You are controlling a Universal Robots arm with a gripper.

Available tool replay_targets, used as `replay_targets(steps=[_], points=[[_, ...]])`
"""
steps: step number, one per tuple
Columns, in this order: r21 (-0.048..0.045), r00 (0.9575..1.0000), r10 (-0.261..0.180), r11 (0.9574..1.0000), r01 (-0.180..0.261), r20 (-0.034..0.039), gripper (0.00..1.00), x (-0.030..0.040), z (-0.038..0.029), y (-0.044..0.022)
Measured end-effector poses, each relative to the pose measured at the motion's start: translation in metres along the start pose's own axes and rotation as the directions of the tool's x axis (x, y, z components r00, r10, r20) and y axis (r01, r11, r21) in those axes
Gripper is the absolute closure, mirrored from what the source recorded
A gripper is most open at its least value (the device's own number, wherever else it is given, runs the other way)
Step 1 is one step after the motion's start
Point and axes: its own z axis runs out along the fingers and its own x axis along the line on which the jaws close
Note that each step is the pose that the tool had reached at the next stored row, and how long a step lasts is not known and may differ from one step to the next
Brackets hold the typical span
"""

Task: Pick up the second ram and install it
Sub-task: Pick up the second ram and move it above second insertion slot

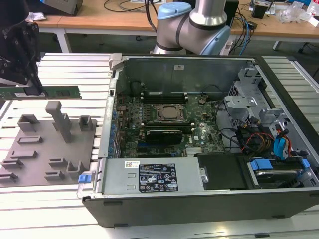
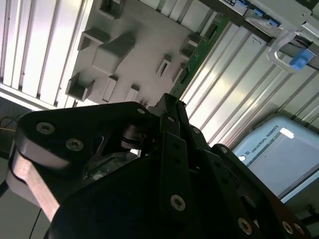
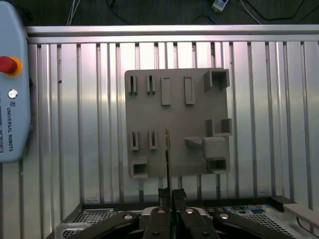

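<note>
ROBOT LIFTS MEMORY STICK: A black gripper (image 1: 31,89) on a robot arm (image 1: 197,22) holds the second ram (image 1: 60,92) — a long, narrow green board — level and on edge at the exterior view's left. Its jaws are closed on the stick partway along its length. The stick sits apart from a grey plate (image 1: 50,149) studded with blocks and slots, which lies on the ribbed metal desk (image 1: 65,209).

In the first wrist view the stick appears edge-on as a thin line. It is pinched between the 2 fingers (image 3: 160,196) and runs out across the plate. In the second wrist view its green length slants past the plate's edge, beyond the gripper's dark body.

To the exterior view's right of the plate sits an open computer case (image 1: 279,74), well apart from the stick. Inside lies the green motherboard (image 1: 132,117), with a square metal socket (image 1: 169,113) near its middle. A silver power box (image 1: 119,172) runs along the case's near wall, and a tangle of coloured cables (image 1: 259,137) fills the case's end at the exterior view's right. In the first wrist view a pale-blue controller (image 3: 12,99) with a red button rests on the desk, off to one side of the plate.
</note>
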Motion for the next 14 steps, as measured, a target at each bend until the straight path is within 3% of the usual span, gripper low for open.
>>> replay_targets(steps=[13, 14], points=[[-0.0001, 1.0, 0.0, 1.0, 0.0, -0.0001, 0.87, -0.0014, -0.0015, -0.0344], [0.0, 1.0, 0.0, 1.0, 0.0, 0.0, 0.87, -0.0021, -0.0023, -0.0543]])
